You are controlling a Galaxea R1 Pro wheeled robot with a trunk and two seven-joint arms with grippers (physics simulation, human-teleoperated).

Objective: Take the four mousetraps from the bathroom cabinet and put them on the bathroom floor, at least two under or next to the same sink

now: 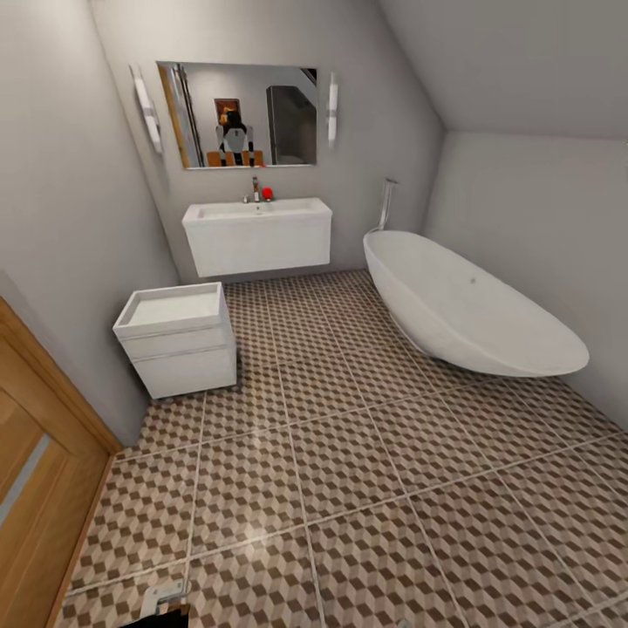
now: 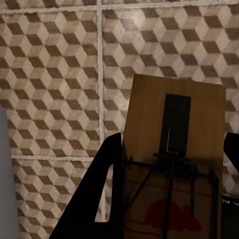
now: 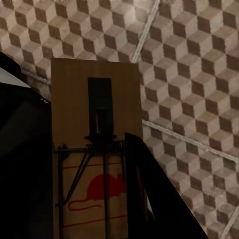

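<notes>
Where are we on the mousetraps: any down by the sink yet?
None seen on the floor yet. In hand: one mousetrap between the left gripper jaws, another in the right gripper. Left: set both under or beside the sink, then fetch two more.

This is a home bathroom, tucked under a sloping ceiling. A white wall-hung sink (image 1: pixel 257 234) with a chrome faucet (image 1: pixel 255 189) sits below a mirror (image 1: pixel 237 114) flanked by two tube lights. An oval white bathtub (image 1: pixel 467 305) stands at the right, a small white cube unit (image 1: pixel 177 338) at the left, on a cube-patterned tiled floor (image 1: pixel 349 488) beside a wooden door (image 1: pixel 39 488).
</notes>
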